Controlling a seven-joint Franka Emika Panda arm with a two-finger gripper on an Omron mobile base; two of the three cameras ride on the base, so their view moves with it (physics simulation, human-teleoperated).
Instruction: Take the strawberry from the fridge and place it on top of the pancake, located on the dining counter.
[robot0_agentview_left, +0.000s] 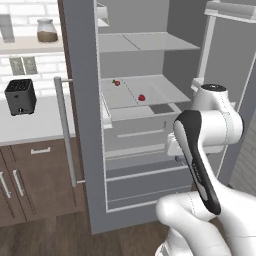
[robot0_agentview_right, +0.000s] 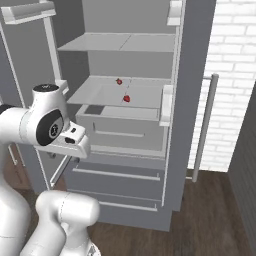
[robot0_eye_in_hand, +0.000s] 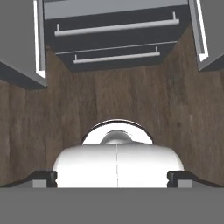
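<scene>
Sitting on the middle pale grey shelf (robot0_agentview_left: 150, 90) of the open fridge (robot0_agentview_left: 82, 125) is the strawberry (robot0_agentview_left: 141, 97), a tiny red blob near the shelf's front edge, with a second small red fruit (robot0_agentview_left: 117, 83) further back. The pincer (robot0_eye_in_hand: 116, 177) points down at the dark wood floor (robot0_eye_in_hand: 118, 100) with its tips wide apart, holding nothing. Left of the fridge there's a white counter (robot0_agentview_left: 30, 125) with a black toaster (robot0_agentview_left: 20, 97) against white brick.
</scene>
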